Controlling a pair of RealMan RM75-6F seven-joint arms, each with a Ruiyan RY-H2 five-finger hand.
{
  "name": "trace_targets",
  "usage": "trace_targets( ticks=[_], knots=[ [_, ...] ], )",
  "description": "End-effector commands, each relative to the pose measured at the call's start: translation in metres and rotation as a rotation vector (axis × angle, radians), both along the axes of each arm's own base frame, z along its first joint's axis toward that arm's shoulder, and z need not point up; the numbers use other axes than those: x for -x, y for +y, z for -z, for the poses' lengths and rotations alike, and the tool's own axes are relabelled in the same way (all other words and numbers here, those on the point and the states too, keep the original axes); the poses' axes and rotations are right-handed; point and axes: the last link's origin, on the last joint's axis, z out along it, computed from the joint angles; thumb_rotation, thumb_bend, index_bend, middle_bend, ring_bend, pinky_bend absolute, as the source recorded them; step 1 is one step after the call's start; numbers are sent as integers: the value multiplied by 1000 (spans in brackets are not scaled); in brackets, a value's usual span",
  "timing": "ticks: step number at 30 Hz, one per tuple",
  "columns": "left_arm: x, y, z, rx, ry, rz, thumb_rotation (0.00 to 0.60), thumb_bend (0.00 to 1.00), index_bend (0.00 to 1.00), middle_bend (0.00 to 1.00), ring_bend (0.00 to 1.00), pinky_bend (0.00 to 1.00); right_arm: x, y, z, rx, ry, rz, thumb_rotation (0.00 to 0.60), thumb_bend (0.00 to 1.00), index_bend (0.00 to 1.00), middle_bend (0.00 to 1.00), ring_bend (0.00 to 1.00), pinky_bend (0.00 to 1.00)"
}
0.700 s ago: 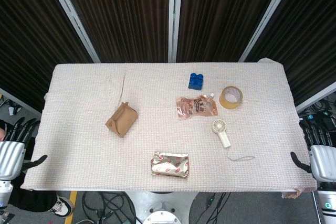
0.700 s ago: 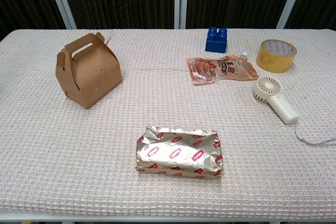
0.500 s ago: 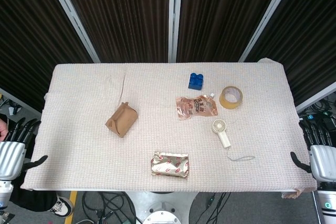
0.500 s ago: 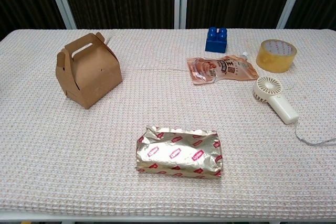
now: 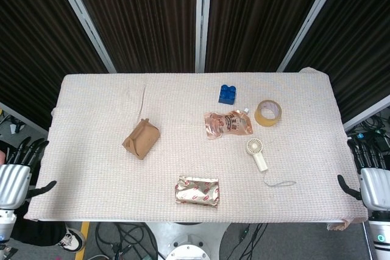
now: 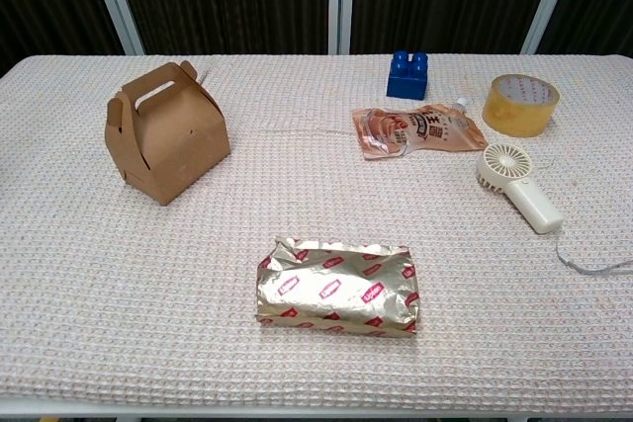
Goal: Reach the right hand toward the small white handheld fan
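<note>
The small white handheld fan (image 5: pixel 257 152) lies flat on the cloth right of centre, its round head towards the far side and its wrist cord (image 5: pixel 280 184) trailing to the near right. The chest view shows the fan (image 6: pixel 516 185) at its right side. My right hand (image 5: pixel 366 172) hangs off the table's right edge, fingers spread and holding nothing, well to the right of the fan. Off the left edge my left hand (image 5: pixel 18 168) is likewise open and holds nothing. Neither hand shows in the chest view.
On the white waffle cloth (image 5: pixel 97 120) lie a brown gable box (image 5: pixel 141 139), a foil snack packet (image 5: pixel 197 190), a pink pouch (image 5: pixel 227 124), a blue toy brick (image 5: pixel 227 94) and a roll of tape (image 5: pixel 268 112). The pouch and tape sit just beyond the fan.
My left hand has stayed still at the left edge. The right hand and all objects stay where they were.
</note>
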Motion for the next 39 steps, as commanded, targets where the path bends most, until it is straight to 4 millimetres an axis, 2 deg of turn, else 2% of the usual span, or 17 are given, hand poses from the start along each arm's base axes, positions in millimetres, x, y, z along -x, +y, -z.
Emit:
trace_targets(
  ticks=[1,3,6,8,9,10,12,14,17,20,30,39],
  knots=[
    [-1,0,0,2,-4,1,600,0,117,96,13,195,-1,-1,0,3,0,-2,600,855,0,0,0,0],
    [-2,1,-1,0,-4,7,600,0,117,96,13,195,-3,-1,1,5,6,-9,600,987,0,0,0,0],
    [-4,2,-1,6,-7,11,600,0,116,96,14,195,-6,-2,4,11,6,-21,600,1000,0,7,0,2],
    [-5,0,-1,10,-4,14,600,0,116,96,14,195,-7,-3,6,4,13,-25,600,1000,0,91,80,127],
    [-5,0,-1,9,-4,15,600,0,116,96,14,195,-8,-4,7,-2,20,-30,600,1000,0,210,221,286],
    [-4,0,-1,5,-6,14,600,0,117,96,14,195,-8,-5,9,-21,26,-30,600,1000,0,367,407,468],
    [-2,1,0,2,-13,5,600,0,116,96,14,195,-8,-8,14,-57,39,-20,600,1000,0,632,659,675],
    [1,1,3,12,-19,-7,600,0,116,96,13,195,-7,-14,21,-85,56,-2,600,1000,0,780,753,734],
    [3,2,6,25,-14,-8,600,0,116,96,14,195,-11,-21,36,-129,55,-6,600,1000,0,879,806,750],
    [3,2,7,29,-14,-6,600,0,117,96,14,195,-18,-26,54,-197,73,-25,600,1000,0,908,833,750],
    [3,3,7,25,-22,-6,600,0,117,96,14,195,-55,-41,107,-362,113,-68,600,1000,0,917,835,750],
    [5,2,4,23,-35,-8,600,0,116,96,14,195,-61,-47,138,-440,156,-38,600,1000,0,916,835,750]
  ],
)
